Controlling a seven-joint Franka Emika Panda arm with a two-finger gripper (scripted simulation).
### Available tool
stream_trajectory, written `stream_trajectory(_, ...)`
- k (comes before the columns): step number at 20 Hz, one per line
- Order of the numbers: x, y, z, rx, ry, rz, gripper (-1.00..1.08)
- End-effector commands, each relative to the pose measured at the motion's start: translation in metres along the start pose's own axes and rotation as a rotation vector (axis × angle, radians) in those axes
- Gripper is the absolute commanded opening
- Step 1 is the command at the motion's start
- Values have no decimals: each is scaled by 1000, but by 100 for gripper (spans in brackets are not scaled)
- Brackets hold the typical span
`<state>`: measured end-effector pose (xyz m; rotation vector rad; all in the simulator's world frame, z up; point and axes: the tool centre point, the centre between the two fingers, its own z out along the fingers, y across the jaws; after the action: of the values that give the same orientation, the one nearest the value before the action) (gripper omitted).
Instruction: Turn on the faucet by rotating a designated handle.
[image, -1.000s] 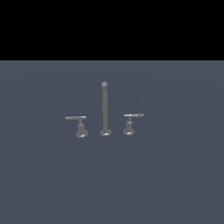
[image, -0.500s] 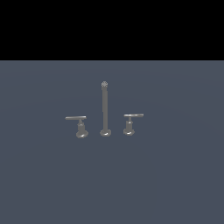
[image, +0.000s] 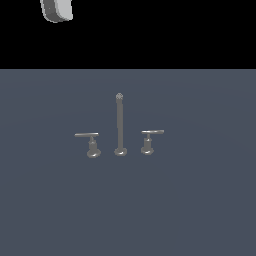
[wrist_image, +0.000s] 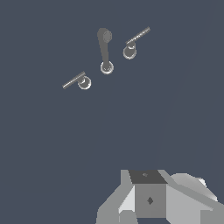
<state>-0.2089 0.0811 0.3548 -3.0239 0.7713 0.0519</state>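
Over the table, left to right in the exterior view:

My arm (image: 56, 10): only a pale link shows at 11 o'clock, high and well apart from everything.

Handle (image: 88, 136): at 9 o'clock of the spout, flat bar level on its post, untouched.

Spout (image: 119, 125): upright, faucet's centre.

Twin lever (image: 151, 133): at 3 o'clock of the spout.

My hand: fingers out of sight; grip width I cannot tell, and I see nothing held.

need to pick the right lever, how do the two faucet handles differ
The handle stands on the exterior view's left of the spout rod; the twin lever stands on the right. The handle's bar reaches left from its post and its base looks slightly wider; the twin's bar reaches right. Both are dull grey, bars level.
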Motion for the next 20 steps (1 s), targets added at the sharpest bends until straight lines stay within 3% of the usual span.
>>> stream_trajectory(1, 3, -12, 14, 2, 2, 53, -100)
stream_trajectory(20, 42, -91, 111, 12, 11, 409, -100)
